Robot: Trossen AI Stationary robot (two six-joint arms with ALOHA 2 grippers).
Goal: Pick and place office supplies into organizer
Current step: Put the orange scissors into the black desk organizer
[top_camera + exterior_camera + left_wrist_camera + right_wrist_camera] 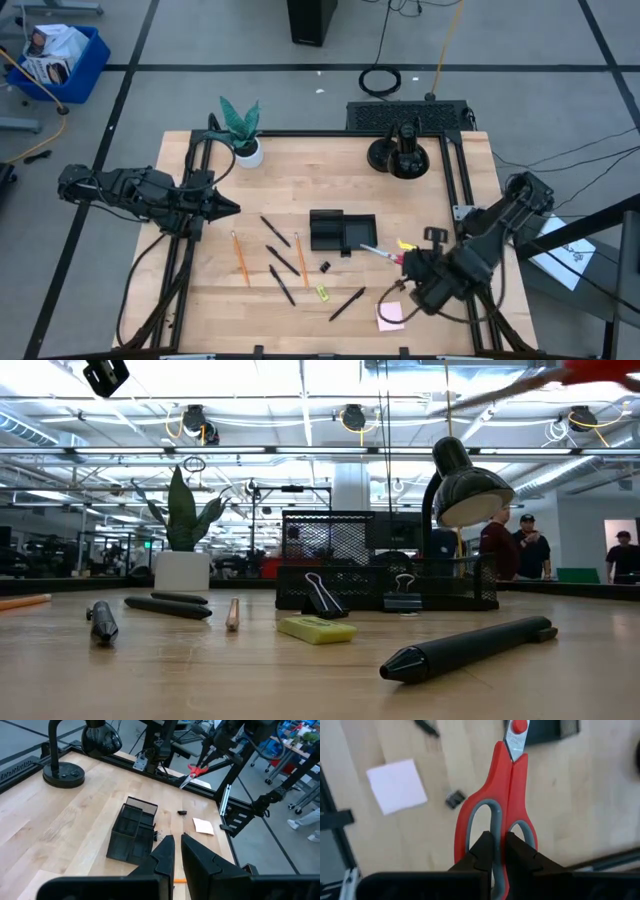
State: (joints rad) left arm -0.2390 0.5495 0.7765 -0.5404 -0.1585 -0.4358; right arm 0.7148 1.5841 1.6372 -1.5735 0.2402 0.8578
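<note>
Red-handled scissors (502, 795) hang in the air at the table's right, with my right gripper (495, 851) shut on their handles; their blades (371, 250) point toward the organizer (340, 232), a low black compartment tray at mid-table. My left gripper (228, 207) hovers shut over the table's left side, holding nothing. Flat on the wood lie two orange pencils (240, 256), several black pens (282, 262), a black clip (325, 267), a yellow-green piece (322, 292) and a pink sticky-note pad (390, 315). My right gripper pinches the scissors' handles where the two loops meet (499, 827), one finger (481, 849) in each loop. The fingers come from above, pointing steeply down. The scissors are lifted clear of the table (197, 770), tilted, with the blade tips lower.
A black desk lamp on a round stand (400, 155) stands at the far right, a green plant in a white pot (243, 135) at the far left. Black frame rails (190, 200) run along both sides of the table. People stand in the room beyond (520, 545).
</note>
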